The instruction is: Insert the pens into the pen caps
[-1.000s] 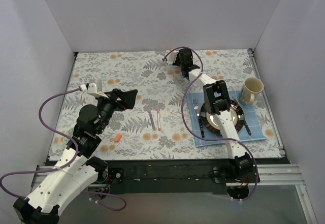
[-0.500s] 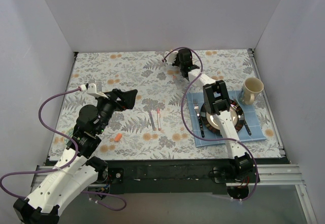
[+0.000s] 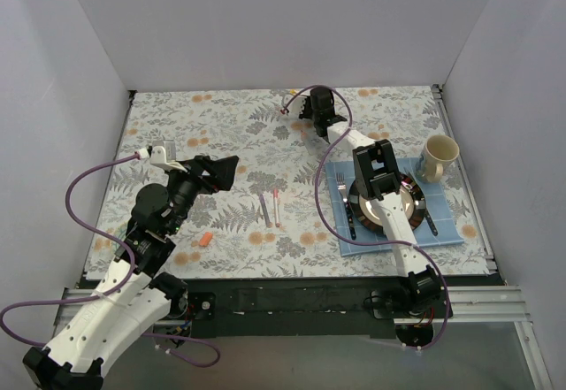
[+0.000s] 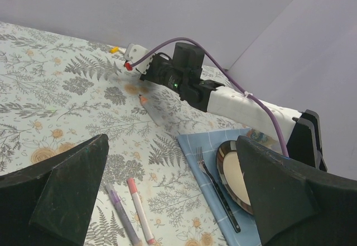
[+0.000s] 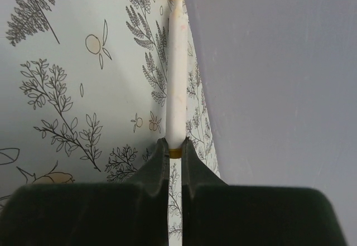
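"Two arms, so where was the left one?"

"Over the left half of the desk [image 3: 168, 120]. The left pincer [image 3: 223, 171] was spread wide and held nothing. Nearer the arm's base, an orange cap [image 3: 205, 239] lay on the desk."

"And the pens?"

"Mid-desk, a purple-grey pen [image 3: 264, 210] and a whitish pink-ended pen [image 3: 276, 206] lay side by side, close but apart. Farther back, a small reddish cable fitting sat on the right arm."

"The right pincer?"

"The right pincer [image 5: 174, 148] was at the far edge by the wall. It was clamped on a third whitish pen [image 5: 175, 78] at an orange band, and the pen's yellow-orange end pointed away from the fingers. Right of that lay a blue mat [image 3: 451, 231] with a dark plate [image 4: 231, 168] and a fork [image 4: 215, 184], and a mug [image 3: 439, 156] stood at its far corner."
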### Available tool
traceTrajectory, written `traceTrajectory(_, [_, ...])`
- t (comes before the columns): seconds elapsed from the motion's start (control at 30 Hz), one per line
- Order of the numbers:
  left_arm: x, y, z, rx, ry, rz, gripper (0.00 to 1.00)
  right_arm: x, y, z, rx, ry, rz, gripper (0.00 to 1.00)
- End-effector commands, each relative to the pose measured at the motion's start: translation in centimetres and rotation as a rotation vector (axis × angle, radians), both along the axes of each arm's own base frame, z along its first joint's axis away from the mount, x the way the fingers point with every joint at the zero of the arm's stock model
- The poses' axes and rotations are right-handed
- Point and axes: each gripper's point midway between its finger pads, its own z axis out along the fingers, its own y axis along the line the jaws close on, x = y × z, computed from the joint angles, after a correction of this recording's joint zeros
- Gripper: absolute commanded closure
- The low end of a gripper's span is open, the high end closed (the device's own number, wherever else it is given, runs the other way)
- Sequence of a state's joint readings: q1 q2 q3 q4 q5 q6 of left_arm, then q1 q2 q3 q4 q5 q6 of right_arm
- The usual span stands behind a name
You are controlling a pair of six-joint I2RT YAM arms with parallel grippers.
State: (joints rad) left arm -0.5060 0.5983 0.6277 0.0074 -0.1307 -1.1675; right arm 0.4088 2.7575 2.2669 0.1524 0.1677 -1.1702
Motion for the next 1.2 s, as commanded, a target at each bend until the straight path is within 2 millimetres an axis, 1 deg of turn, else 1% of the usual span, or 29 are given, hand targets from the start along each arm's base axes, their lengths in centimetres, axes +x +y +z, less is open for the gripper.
traceTrajectory(0.0, [-0.1,0.2,0.0,0.005,-0.012,0.007,0.02,-0.2,2.1,1.2,0.003,-0.038,0.078,0.99])
traceTrajectory(0.2, [-0.2,0.3,0.1,0.004,-0.015,0.005,0.02,-0.2,3.7,1.5,0.018,-0.067,0.108,0.99])
traceTrajectory(0.23, [-0.2,0.2,0.0,0.005,-0.013,0.005,0.02,-0.3,4.1,1.2,0.019,-0.064,0.117,0.99])
traceTrajectory(0.3, [-0.2,0.2,0.0,0.005,-0.013,0.005,0.02,-0.5,4.6,1.2,0.021,-0.069,0.130,0.99])
traceTrajectory(0.33, [-0.3,0.3,0.1,0.003,-0.016,0.005,0.02,-0.6,5.0,1.0,0.019,-0.067,0.141,0.99])
traceTrajectory(0.43, [-0.2,0.3,0.1,0.004,-0.016,0.007,0.02,-0.9,5.8,1.1,0.020,-0.073,0.159,0.99])
traceTrajectory(0.47, [-0.2,0.3,0.1,0.003,-0.016,0.005,0.02,-1.2,6.4,1.0,0.020,-0.070,0.172,0.99])
traceTrajectory(0.63, [-0.3,0.6,0.3,-0.001,-0.025,0.021,0.02,-2.1,8.1,0.8,0.030,-0.062,0.217,0.99])
traceTrajectory(0.67, [-0.4,0.8,0.4,0.000,-0.029,0.026,0.02,-2.4,8.5,0.4,0.026,-0.053,0.228,0.99])
traceTrajectory(0.8, [-0.5,1.0,0.5,-0.006,-0.038,0.033,0.02,-3.4,9.3,-0.6,0.011,-0.027,0.244,0.99])
traceTrajectory(0.83, [-0.6,1.0,0.6,-0.009,-0.040,0.035,0.02,-3.5,9.4,-0.6,0.007,-0.026,0.245,0.99])
traceTrajectory(0.87, [-0.6,1.1,0.7,-0.010,-0.044,0.035,0.02,-4.1,9.7,-1.2,-0.002,-0.011,0.252,0.99])
traceTrajectory(0.93, [-0.6,1.2,0.8,-0.010,-0.047,0.040,0.02,-4.5,10.1,-0.9,-0.005,-0.009,0.259,0.99])
traceTrajectory(1.0, [-0.6,1.4,0.9,-0.010,-0.052,0.049,0.02,-5.5,10.8,-1.1,-0.008,0.004,0.280,0.99])
traceTrajectory(1.07, [-0.7,1.7,0.9,-0.011,-0.056,0.060,0.02,-6.6,12.0,-1.2,0.000,0.015,0.317,0.99])
traceTrajectory(1.1, [-0.8,1.9,1.1,-0.009,-0.066,0.067,0.02,-7.3,12.3,-1.2,-0.001,0.026,0.330,0.99])
traceTrajectory(1.13, [-0.8,2.1,1.2,-0.010,-0.072,0.075,0.02,-8.1,13.0,-1.2,-0.003,0.034,0.344,0.99])
traceTrajectory(1.17, [-0.7,2.6,1.3,-0.011,-0.075,0.105,0.02,-8.7,13.4,-1.1,-0.004,0.035,0.354,0.99])
